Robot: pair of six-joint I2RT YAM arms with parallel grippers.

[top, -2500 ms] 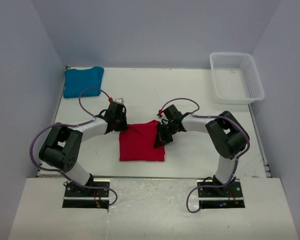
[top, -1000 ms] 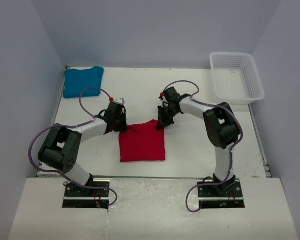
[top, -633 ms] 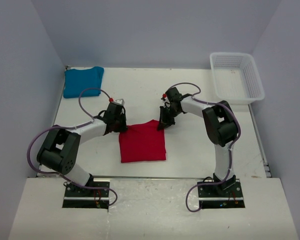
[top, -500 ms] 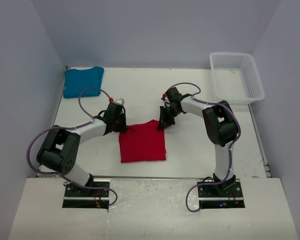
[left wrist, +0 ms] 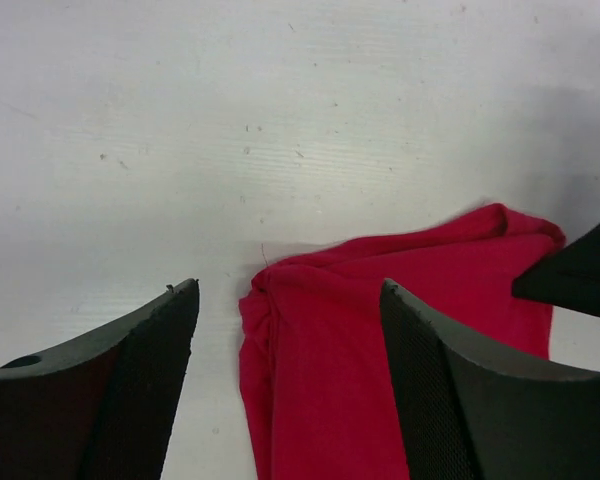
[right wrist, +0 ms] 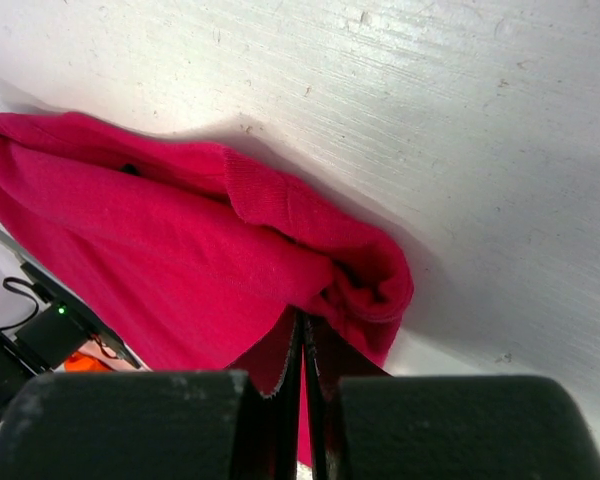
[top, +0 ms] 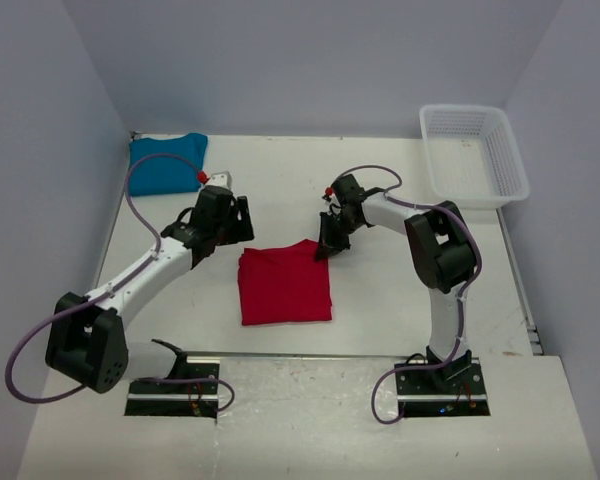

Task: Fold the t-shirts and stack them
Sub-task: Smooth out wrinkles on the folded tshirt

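The red t-shirt [top: 284,285] lies folded into a rough square on the table in front of both arms. Its far left corner [left wrist: 270,285] sits bunched between and below my left gripper's [left wrist: 288,290] open fingers, which hang above it without touching. In the top view that left gripper [top: 240,220] is just beyond this corner. My right gripper [top: 322,252] is down at the far right corner, its fingers [right wrist: 303,330] shut on the rolled edge of the red t-shirt [right wrist: 180,260]. The teal-blue t-shirt [top: 165,162] lies folded at the back left.
A white mesh basket [top: 474,155] stands at the back right corner. Grey walls close the table on the left, back and right. The left arm's purple cable [top: 145,180] loops over the teal-blue t-shirt's near edge.
My left gripper has opened, let go of the red t-shirt's far left corner and risen back to the left. The right gripper has stayed shut at the right corner.
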